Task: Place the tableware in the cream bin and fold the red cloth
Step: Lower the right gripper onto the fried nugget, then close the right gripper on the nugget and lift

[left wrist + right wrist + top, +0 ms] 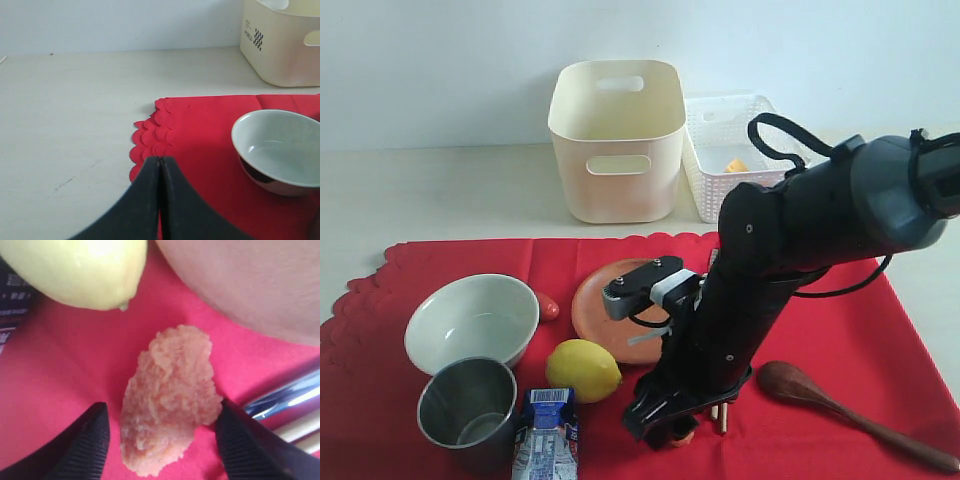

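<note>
On the red cloth (880, 330) all tableware lies unbinned: bowl (470, 320), cup (467, 405), plate (592, 300), spoon (840, 400), knife (285, 395), chopsticks (300, 427). Cloth unfolded. Cream bin (580, 190) looks empty; white basket (705, 190) holds a yellow item. My R gripper (162, 415) stands released astride a food lump (170, 385); L gripper (160, 162) clenched, empty, by cloth edge.

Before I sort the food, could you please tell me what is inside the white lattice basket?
Inside the white lattice basket, one small yellow-orange piece shows. Its front wall and the right arm hide much of the floor, so more may lie unseen.
</note>
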{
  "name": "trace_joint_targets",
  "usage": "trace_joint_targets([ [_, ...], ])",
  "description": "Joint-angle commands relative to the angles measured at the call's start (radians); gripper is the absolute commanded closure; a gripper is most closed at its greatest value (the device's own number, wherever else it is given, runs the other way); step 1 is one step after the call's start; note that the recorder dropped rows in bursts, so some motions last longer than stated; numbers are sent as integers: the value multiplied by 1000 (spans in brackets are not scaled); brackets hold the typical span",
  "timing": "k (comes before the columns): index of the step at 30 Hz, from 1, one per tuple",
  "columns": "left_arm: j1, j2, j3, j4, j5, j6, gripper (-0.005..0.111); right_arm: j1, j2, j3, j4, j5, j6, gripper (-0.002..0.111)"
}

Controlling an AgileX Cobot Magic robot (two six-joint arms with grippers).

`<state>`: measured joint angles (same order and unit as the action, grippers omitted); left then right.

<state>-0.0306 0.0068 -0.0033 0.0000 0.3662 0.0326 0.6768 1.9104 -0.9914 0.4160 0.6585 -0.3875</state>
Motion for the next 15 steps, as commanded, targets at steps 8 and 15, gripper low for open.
trace_joint_targets([
  [8, 0, -7, 3, -11, -8, 2, 107, 27, 7, -6, -50, 2, 73, 108],
  [15, 0, -7, 3, -11, -8, 2, 107, 27, -87, -6, -64, 12, 80, 108],
])
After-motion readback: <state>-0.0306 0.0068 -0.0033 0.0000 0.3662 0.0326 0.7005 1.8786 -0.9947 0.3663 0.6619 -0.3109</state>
